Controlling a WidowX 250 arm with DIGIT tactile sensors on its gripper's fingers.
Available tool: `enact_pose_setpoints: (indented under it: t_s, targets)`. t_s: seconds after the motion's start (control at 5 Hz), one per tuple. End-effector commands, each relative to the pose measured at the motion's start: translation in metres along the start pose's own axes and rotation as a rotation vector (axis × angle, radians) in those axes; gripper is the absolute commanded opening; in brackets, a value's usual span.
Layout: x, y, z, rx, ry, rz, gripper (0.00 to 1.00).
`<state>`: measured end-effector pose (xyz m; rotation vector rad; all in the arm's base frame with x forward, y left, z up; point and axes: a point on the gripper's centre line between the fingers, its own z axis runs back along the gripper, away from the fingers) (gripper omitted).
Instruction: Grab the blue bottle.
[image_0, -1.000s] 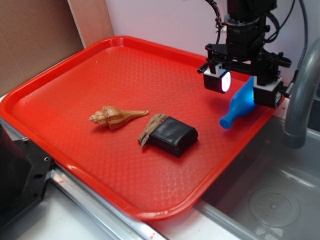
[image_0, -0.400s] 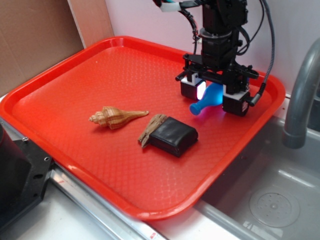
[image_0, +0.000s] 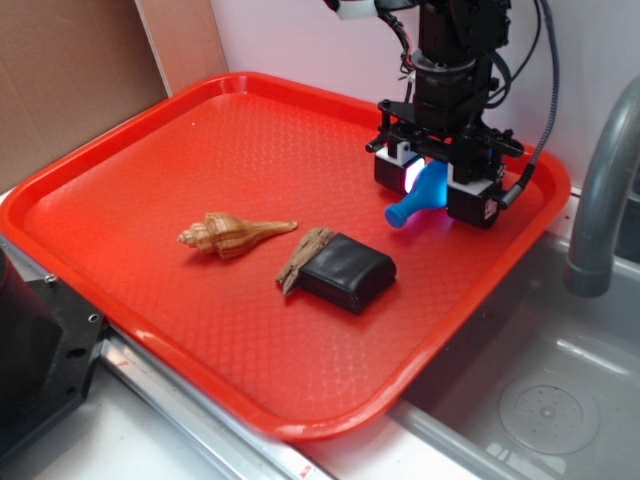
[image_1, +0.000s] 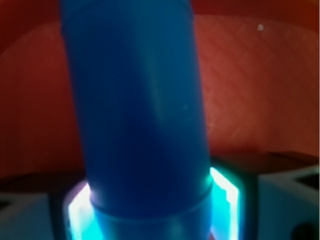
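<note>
Between the jaws sits the bottle (image_0: 418, 197), its fat body squeezed by the two lit pads on either side and its narrow neck sticking out forward and down to the left. The wrist view agrees: the blue body (image_1: 140, 120) fills the frame, rising straight out of the gap with a glowing pad tight against each flank. So the gripper (image_0: 438, 185) is closed on the bottle, and the grab itself looks done.

The bottle appears to hang clear of the tray (image_0: 200, 130), held tilted with the neck lowest, though how much clearance lies under the tip is hard to judge. What may remain is only a lift to prove the hold; the smooth, rounded body could slip if the squeeze is light.

Below and forward of the jaws, apart from the bottle, lies a black block (image_0: 347, 270) with a bit of wood (image_0: 303, 257) against it. Further left rests a seashell (image_0: 233, 234). Neither is touched, and neither stands in the way of raising the arm.
</note>
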<state>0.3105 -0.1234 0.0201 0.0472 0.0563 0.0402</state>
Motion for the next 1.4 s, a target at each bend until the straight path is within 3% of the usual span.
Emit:
enact_pose_setpoints:
  t_s: [0.0, 0.2, 0.4, 0.6, 0.8, 1.0, 1.2]
  targets:
    - [-0.027, 0.053, 0.101, -0.01, -0.226, 0.053, 0.0]
    - [-0.059, 0.093, 0.145, -0.056, -0.296, 0.054, 0.0]
    - [-0.079, 0.137, 0.185, -0.123, -0.285, 0.092, 0.0]
    - [-0.086, 0.146, 0.197, -0.176, -0.324, 0.077, 0.0]
    - [-0.096, 0.138, 0.214, -0.168, -0.302, 0.059, 0.0]
    - [-0.101, 0.133, 0.216, -0.12, -0.277, 0.072, 0.0]
    - [-0.092, 0.134, 0.208, -0.108, -0.233, 0.091, 0.0]
